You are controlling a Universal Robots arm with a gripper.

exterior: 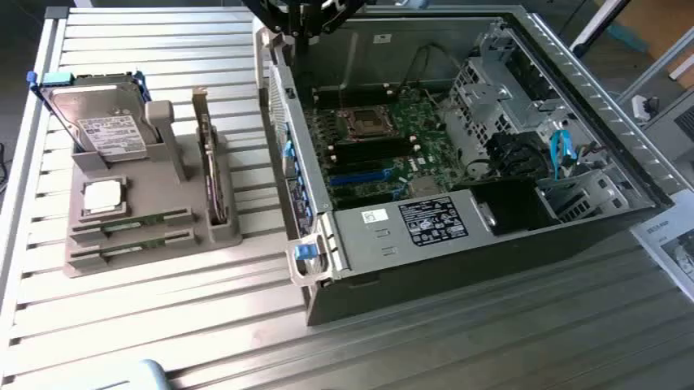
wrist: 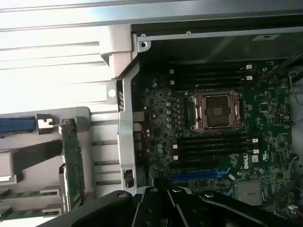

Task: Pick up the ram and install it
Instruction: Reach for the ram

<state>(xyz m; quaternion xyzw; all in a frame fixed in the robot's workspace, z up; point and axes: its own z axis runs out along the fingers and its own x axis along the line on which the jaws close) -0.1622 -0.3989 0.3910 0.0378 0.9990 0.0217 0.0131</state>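
Two ram sticks (exterior: pixel 132 224) lie flat in slots at the front of a grey holder (exterior: pixel 162 191), on the exterior view's left; their green edges (wrist: pixel 26 194) also appear in the wrist view. My gripper (exterior: pixel 314 20) hangs high over the back edge of the open computer case (exterior: pixel 456 268), well away from the ram. In the wrist view its black fingers (wrist: pixel 150 208) stand close together with nothing between them. Below them lies the motherboard (wrist: pixel 265 118) with its bare processor socket (wrist: pixel 218 111) and long dark memory slots (wrist: pixel 213 142).
The holder also carries a hard drive (exterior: pixel 103 130), an upright expansion card (exterior: pixel 208 162) and a small square chip (exterior: pixel 103 197). The case's metal side wall (exterior: pixel 284 146) rises between holder and motherboard. A power supply (exterior: pixel 434 221) and a drive cage (exterior: pixel 499 89) crowd the case.
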